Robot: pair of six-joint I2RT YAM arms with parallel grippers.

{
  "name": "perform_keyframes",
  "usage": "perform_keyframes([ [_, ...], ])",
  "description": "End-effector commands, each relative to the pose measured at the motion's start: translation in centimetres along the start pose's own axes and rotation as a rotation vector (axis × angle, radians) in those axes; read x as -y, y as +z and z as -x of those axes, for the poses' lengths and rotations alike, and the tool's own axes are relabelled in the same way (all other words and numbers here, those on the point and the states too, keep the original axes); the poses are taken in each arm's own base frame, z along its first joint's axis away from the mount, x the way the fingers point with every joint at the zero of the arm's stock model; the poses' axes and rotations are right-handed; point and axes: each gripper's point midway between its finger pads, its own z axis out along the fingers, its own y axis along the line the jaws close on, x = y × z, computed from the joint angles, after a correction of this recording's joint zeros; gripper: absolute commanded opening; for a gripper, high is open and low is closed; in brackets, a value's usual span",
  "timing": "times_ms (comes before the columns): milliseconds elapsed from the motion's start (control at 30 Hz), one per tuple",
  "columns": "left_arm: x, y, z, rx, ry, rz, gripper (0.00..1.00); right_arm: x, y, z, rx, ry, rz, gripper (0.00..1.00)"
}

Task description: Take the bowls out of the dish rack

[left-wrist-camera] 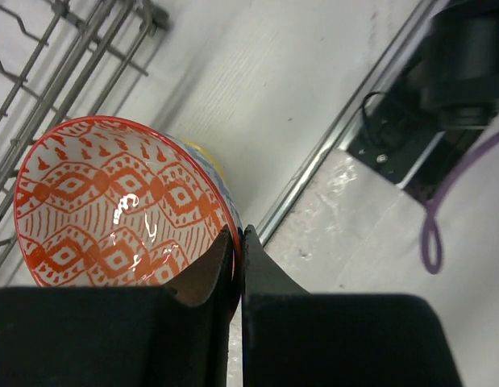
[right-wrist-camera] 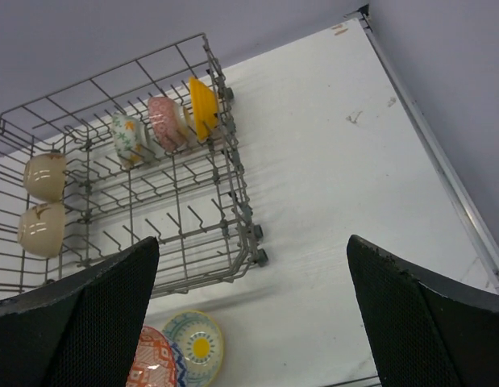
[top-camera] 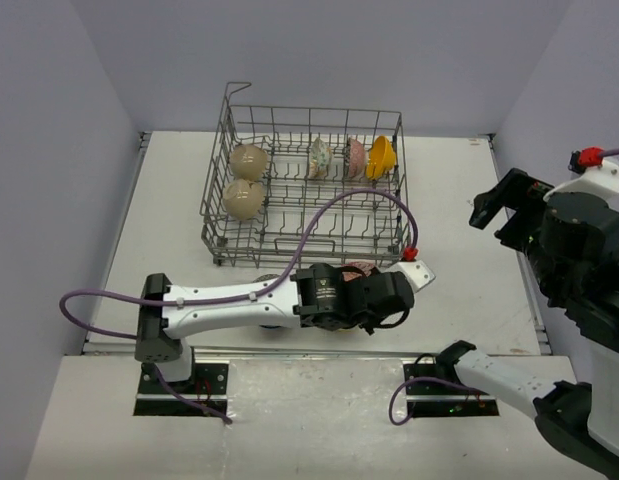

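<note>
**Operator:** Left side, quick?
**Annotator:** Your left gripper (left-wrist-camera: 237, 234) is pinched tight on the rim of the red-patterned bowl (left-wrist-camera: 112, 201), one finger inside and one outside. The bowl hangs well clear of the table (top-camera: 459, 250).
**Operator:** Where's that?
**Annotator:** Just outside the dish rack (top-camera: 401, 200), at its near right corner. A green-and-yellow bowl (right-wrist-camera: 197, 347) lies just beside it to the right, mouth up.
**Operator:** Right side?
**Annotator:** Your right gripper (right-wrist-camera: 251, 240) is spread wide with nothing between the fingers. It's held up over the right of the table, well apart from the rack.
**Operator:** In the rack?
**Annotator:** Five bowls, all on edge between the tines. On the left are the far beige bowl (top-camera: 248, 161) and the near beige bowl (top-camera: 243, 199). In the far right row, left to right: green-flowered bowl (top-camera: 319, 157), pink bowl (top-camera: 355, 157), orange-yellow bowl (top-camera: 381, 157).
</note>
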Motion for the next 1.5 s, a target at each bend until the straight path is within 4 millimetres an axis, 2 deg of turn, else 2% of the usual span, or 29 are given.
perform_keyframes([
  [0,-3.0,2.5,-0.9,0.007,0.01,0.177,0.0,2.5,-0.9,1.2,0.059,-0.032,-0.085,0.99],
  [100,-3.3,4.4,-1.9,-0.013,0.046,0.225,0.0,2.8,-1.3,1.2,0.064,-0.024,-0.078,0.99],
  [233,-3.0,7.4,-4.3,-0.082,0.091,0.244,0.0,2.7,-1.4,0.7,0.054,-0.008,-0.063,0.99],
  [567,-2.9,11.1,-8.7,-0.14,0.126,0.242,0.0,3.2,-2.1,0.5,0.075,0.028,-0.034,0.99],
  [800,-2.7,12.8,-9.8,-0.155,0.128,0.23,0.0,2.4,-1.7,-0.3,0.045,0.04,-0.009,0.99],
  [967,-3.3,13.1,-10.5,-0.18,0.126,0.24,0.01,2.2,-1.6,-0.3,0.047,0.043,-0.002,0.99],
  [1000,-3.6,12.9,-10.5,-0.185,0.129,0.248,0.07,2.2,-1.6,-0.3,0.049,0.045,-0.003,0.99],
  [1067,-4.0,12.6,-10.5,-0.189,0.138,0.257,0.11,2.1,-1.5,-0.3,0.047,0.043,-0.002,0.99],
  [1167,-4.3,11.9,-10.1,-0.19,0.141,0.268,0.24,1.8,-1.3,-0.4,0.044,0.044,0.007,0.99],
  [1233,-4.5,11.5,-10.0,-0.197,0.143,0.27,0.25,1.6,-1.2,-0.3,0.045,0.041,0.011,0.99],
  [1333,-4.5,11.0,-9.7,-0.202,0.139,0.271,0.32,1.3,-1.0,-0.2,0.048,0.033,0.016,0.99],
  [1367,-4.5,10.7,-9.7,-0.211,0.141,0.271,0.37,1.3,-1.0,-0.2,0.047,0.031,0.019,0.99],
  [1467,-4.3,9.7,-9.0,-0.225,0.133,0.259,0.41,1.1,-0.9,0.0,0.05,0.02,0.028,0.99],
])
